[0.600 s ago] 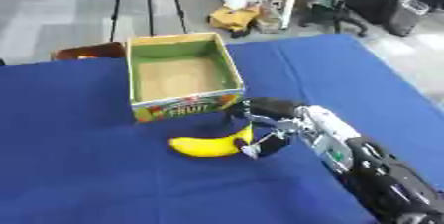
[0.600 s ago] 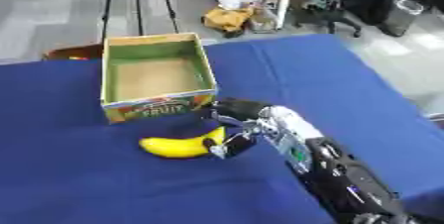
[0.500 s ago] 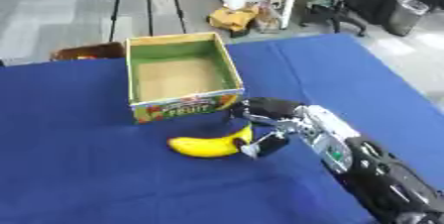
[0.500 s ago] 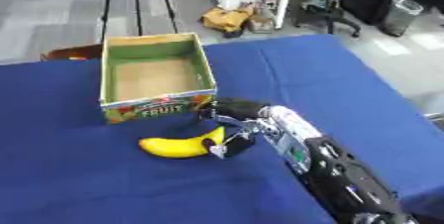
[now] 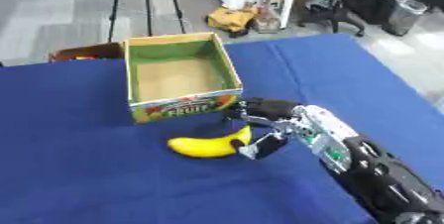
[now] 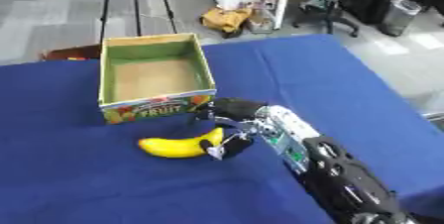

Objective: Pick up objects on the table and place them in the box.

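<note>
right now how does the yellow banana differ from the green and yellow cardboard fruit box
The yellow banana is small, curved and lies flat on its side; the green and yellow cardboard fruit box is much larger, square-sided and stands upright, open at the top. The banana has the right hand's fingers curled at its stem end; the box is untouched and looks empty. Both rest on the blue tablecloth.

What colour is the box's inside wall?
Green on the box inner walls, with a plain tan floor; clearest in the left eye view.
</note>
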Controlling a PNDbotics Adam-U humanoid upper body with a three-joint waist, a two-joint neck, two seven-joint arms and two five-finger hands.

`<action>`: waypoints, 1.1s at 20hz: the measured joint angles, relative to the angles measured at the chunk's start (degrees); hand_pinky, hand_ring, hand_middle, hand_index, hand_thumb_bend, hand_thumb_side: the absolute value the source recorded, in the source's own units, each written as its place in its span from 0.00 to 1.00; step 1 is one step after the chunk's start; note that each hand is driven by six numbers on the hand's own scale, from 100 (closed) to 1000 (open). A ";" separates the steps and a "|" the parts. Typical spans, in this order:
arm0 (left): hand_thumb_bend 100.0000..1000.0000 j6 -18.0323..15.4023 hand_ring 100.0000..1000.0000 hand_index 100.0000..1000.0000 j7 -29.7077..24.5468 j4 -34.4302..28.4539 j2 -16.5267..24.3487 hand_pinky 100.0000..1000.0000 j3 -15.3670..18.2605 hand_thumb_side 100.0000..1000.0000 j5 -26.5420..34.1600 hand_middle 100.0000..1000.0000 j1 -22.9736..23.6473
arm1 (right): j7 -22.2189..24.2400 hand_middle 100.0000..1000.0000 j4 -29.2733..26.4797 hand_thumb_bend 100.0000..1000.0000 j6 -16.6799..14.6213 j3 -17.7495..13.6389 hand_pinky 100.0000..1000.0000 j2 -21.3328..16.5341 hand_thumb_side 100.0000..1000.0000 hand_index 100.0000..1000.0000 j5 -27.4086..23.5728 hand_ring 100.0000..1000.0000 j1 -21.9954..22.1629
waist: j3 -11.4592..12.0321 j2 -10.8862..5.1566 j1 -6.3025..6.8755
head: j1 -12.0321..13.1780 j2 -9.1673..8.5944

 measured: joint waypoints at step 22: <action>0.56 0.03 0.51 0.67 -0.03 0.00 0.00 0.39 -0.02 0.81 0.00 0.72 0.00 | 1.16 0.76 4.04 0.00 -2.70 2.12 0.67 0.89 0.24 0.82 3.55 0.88 -0.98 | 1.09 -0.03 0.10 | -0.76 0.00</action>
